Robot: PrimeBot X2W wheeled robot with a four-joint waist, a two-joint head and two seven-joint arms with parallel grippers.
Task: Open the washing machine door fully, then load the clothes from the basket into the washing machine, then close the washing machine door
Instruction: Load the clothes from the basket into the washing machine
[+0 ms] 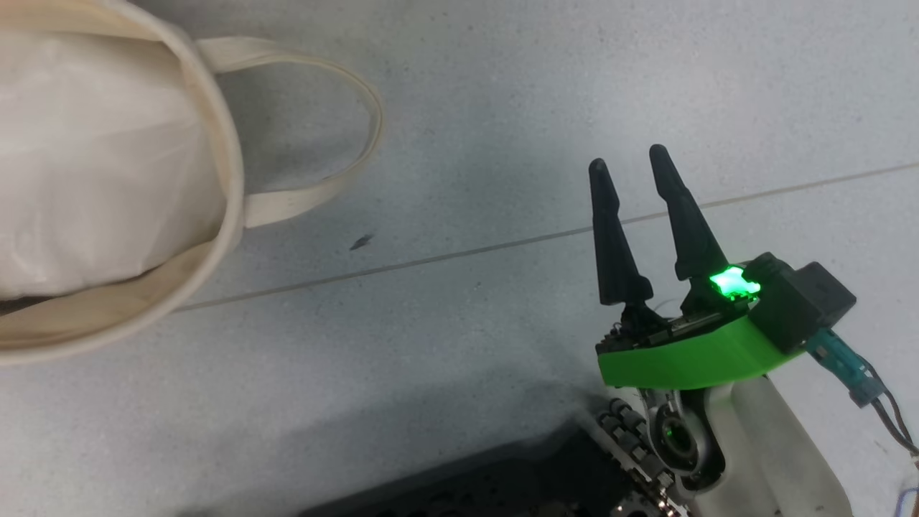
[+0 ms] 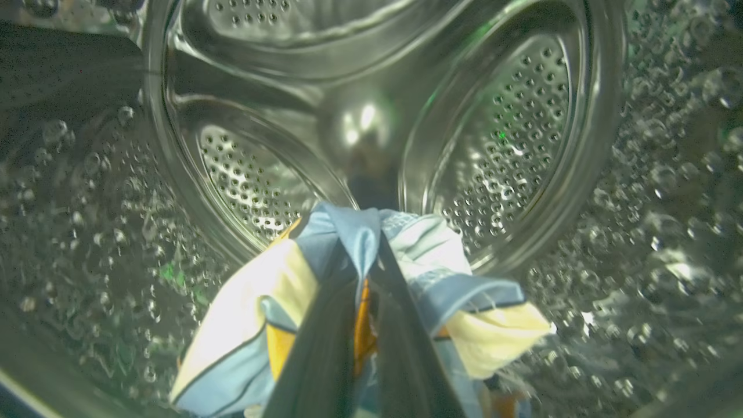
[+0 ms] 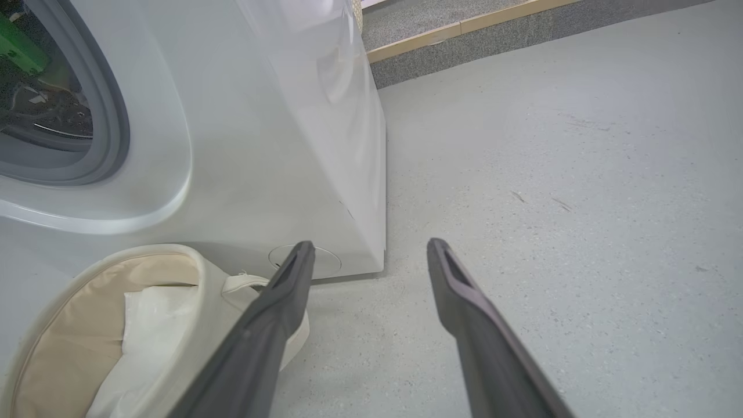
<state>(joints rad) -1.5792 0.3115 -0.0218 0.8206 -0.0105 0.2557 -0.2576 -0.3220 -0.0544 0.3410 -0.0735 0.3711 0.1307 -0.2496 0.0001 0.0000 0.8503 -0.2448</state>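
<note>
Steel drum (image 2: 511, 128) beyond, clothes (image 2: 429, 249) between the closed left jaws

grey speckled floor (image 3: 551, 174) runs to a wood-edged step (image 3: 464, 26); a white cloth (image 3: 148, 325) lies crumpled.

Basket (image 3: 212, 302) on floor (image 3: 551, 174) beside washing machine (image 3: 261, 145)

This is a laundry corner in a plain, bare room that looks more like a test space than a furnished home. A white front-loading washing machine (image 3: 261, 145) with a steel drum (image 2: 522, 116) stands directly on a speckled grey floor (image 3: 551, 174). A cloth basket (image 3: 212, 307) sits on the floor just beside it. A wood-edged grey ledge (image 3: 464, 43) runs along the far side.
</note>
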